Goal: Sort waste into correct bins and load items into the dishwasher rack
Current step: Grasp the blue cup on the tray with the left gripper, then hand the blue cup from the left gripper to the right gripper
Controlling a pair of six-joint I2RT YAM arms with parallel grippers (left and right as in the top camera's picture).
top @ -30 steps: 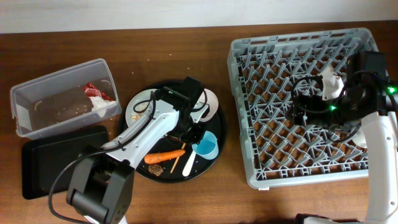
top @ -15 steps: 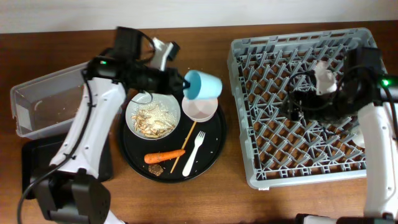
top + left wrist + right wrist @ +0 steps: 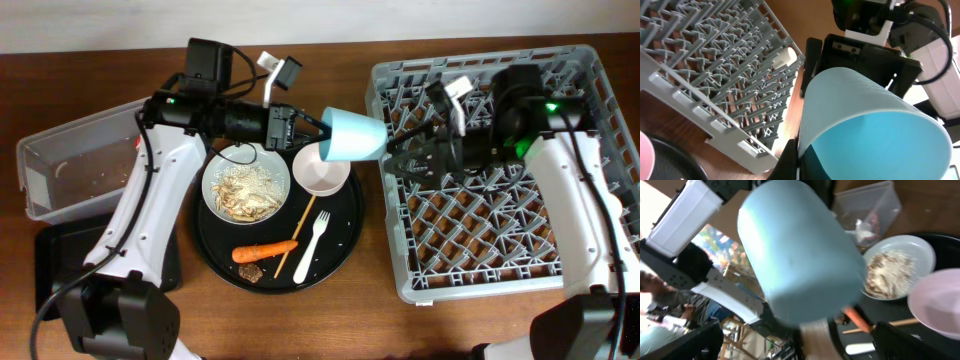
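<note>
One light blue plastic cup [image 3: 352,135] hung sideways over the gap between the round black tray [image 3: 345,235] and the grey lattice dishwasher rack [image 3: 500,275], its rim pinched by the closed left gripper [image 3: 300,128]. Facing its base, the right gripper [image 3: 402,158] gaped wide, empty. Only the left wrist view caught a cream cup [image 3: 785,55] among the pegs.

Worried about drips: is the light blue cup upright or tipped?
Tipped sideways: the light blue plastic cup, gripped by the left claw, hangs horizontal, mouth toward that claw.
</note>
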